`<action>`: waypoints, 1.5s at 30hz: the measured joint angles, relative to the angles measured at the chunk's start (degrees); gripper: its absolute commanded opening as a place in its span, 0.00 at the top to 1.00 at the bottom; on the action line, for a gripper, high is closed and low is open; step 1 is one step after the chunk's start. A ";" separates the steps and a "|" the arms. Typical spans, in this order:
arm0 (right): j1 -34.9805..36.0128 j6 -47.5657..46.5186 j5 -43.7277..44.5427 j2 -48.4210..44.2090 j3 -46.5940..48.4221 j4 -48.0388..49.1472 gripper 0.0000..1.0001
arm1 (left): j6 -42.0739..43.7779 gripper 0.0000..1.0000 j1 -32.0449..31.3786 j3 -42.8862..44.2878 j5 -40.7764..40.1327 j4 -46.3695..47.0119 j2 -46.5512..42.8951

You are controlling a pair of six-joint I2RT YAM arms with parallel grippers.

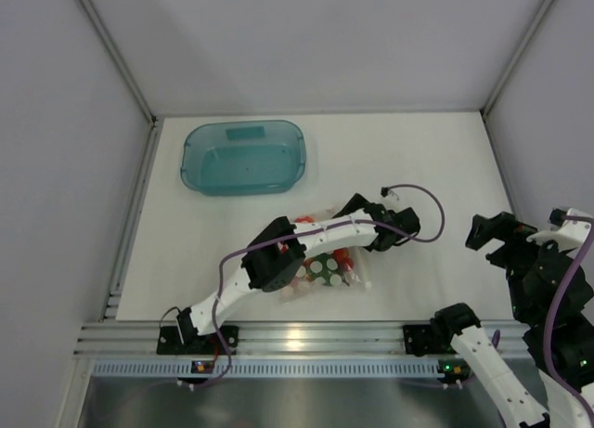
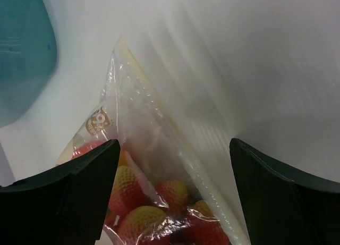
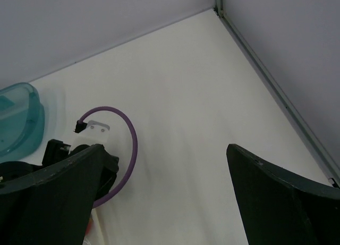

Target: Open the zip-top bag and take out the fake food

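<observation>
Top view: the zip-top bag (image 1: 325, 272) lies on the tabletop (image 1: 418, 168), just under the left jaws.

Left wrist view: the left jaws stand wide apart, gripping nothing. The bag's corner sits between them, with the fake food (image 2: 143, 202) inside.

Right wrist view: the right jaws are wide apart and empty above the tabletop.

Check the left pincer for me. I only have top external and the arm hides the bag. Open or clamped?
Observer: Open. The left pincer stands wide, and a corner of the zip-top bag shows between its jaws.
Operator: Where's the zip strip?
Observer: The zip strip runs along the bag edge nearer the right-hand finger in the left wrist view.
Operator: Right side?
Observer: The right pincer is wide open too, with only bare table between its jaws.
</observation>
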 measured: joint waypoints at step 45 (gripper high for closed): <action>0.02 2.84 -60.17 -4.04 -30.71 38.42 0.08 | -38.16 1.00 4.37 -22.47 -13.22 -5.51 -41.31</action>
